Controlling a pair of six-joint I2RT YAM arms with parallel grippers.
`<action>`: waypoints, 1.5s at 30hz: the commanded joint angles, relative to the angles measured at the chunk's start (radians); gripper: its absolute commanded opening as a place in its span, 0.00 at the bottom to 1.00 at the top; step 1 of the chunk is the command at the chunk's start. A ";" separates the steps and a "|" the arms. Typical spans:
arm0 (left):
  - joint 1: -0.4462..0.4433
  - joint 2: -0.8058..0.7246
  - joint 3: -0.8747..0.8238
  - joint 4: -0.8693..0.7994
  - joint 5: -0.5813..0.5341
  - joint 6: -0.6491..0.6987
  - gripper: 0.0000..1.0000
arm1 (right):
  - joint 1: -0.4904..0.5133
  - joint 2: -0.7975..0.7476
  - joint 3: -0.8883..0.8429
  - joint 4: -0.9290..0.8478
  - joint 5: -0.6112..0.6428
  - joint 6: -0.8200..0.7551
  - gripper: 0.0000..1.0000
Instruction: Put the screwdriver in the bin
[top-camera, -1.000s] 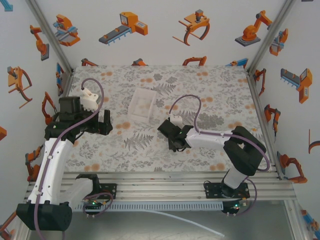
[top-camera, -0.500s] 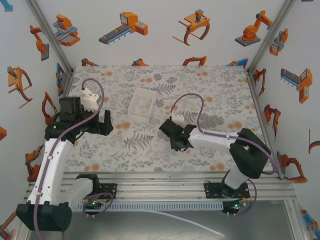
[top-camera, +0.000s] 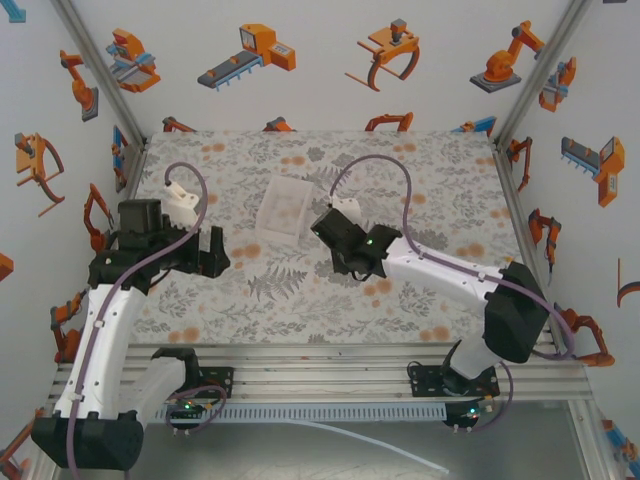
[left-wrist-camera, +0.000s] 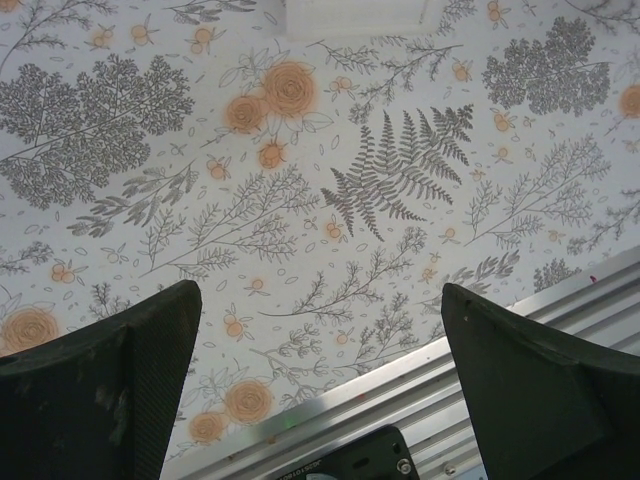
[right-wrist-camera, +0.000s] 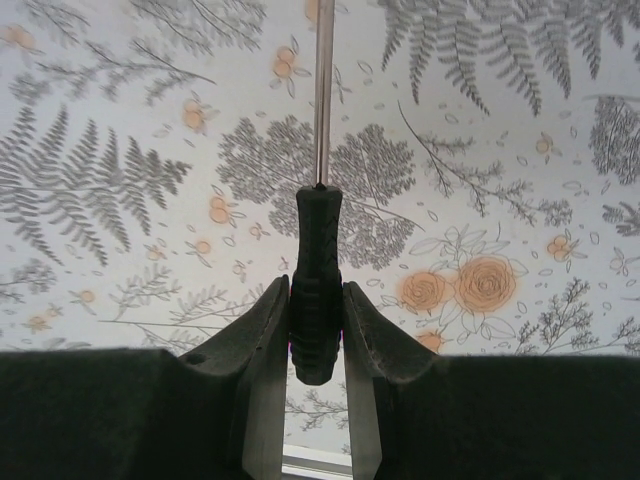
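Observation:
My right gripper (right-wrist-camera: 317, 335) is shut on the black ribbed handle of the screwdriver (right-wrist-camera: 317, 270). Its thin metal shaft (right-wrist-camera: 323, 90) points straight ahead above the flowered table cover. In the top view the right gripper (top-camera: 350, 252) hangs over the middle of the table, just right of and nearer than the bin (top-camera: 284, 207), a shallow white translucent tray. My left gripper (top-camera: 210, 250) stands open at the left, with nothing between its fingers (left-wrist-camera: 110, 390). A white edge of the bin (left-wrist-camera: 355, 15) shows at the top of the left wrist view.
The aluminium rail (left-wrist-camera: 420, 385) at the table's near edge lies under the left gripper. Cage posts (top-camera: 100, 75) and printed walls close in the back and both sides.
The right arm has stretched out and carried the screwdriver away from the near edge, towards the bin. The left gripper has barely shifted.

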 joint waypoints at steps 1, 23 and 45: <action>-0.007 -0.013 -0.024 -0.023 0.023 -0.015 0.97 | 0.002 0.044 0.113 -0.044 0.020 -0.064 0.22; -0.009 -0.004 0.029 -0.059 -0.052 -0.063 0.97 | -0.043 0.503 0.730 -0.070 -0.049 -0.160 0.23; -0.009 -0.027 0.081 -0.097 0.012 -0.071 0.97 | -0.083 0.756 0.931 -0.064 -0.101 -0.083 0.23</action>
